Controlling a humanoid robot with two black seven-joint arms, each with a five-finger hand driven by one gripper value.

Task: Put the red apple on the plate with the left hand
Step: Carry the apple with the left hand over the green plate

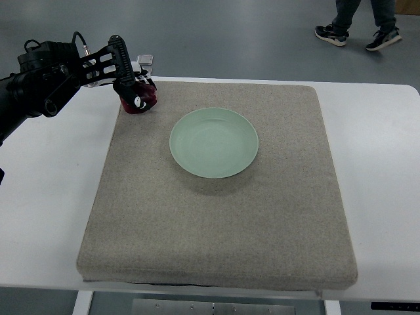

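From the top view, the pale green plate (pixel 214 142) sits bare a little beyond the middle of a grey-beige mat (pixel 216 216) on the white table (pixel 387 197), and everything else is best placed against it. The red apple (pixel 140 98) is up and to the left of the plate, near the mat's far left corner and clearly apart from the plate's rim. The left hand (pixel 125 72), its black arm entering from the picture's left edge, has its fingers curled down over the top of the apple and seems to grip it; whether the apple rests on the mat or is just raised cannot be told. A small clear object (pixel 146 61) lies just beyond the hand. A person's legs and shoes (pixel 357 29) show on the floor far beyond the plate. The right hand is not visible. To do this step well, I judge the hand should lift the apple clear of the mat, carry it to over the plate's centre, lower it until it rests in the dish, and only then loosen, since a round fruit may roll.
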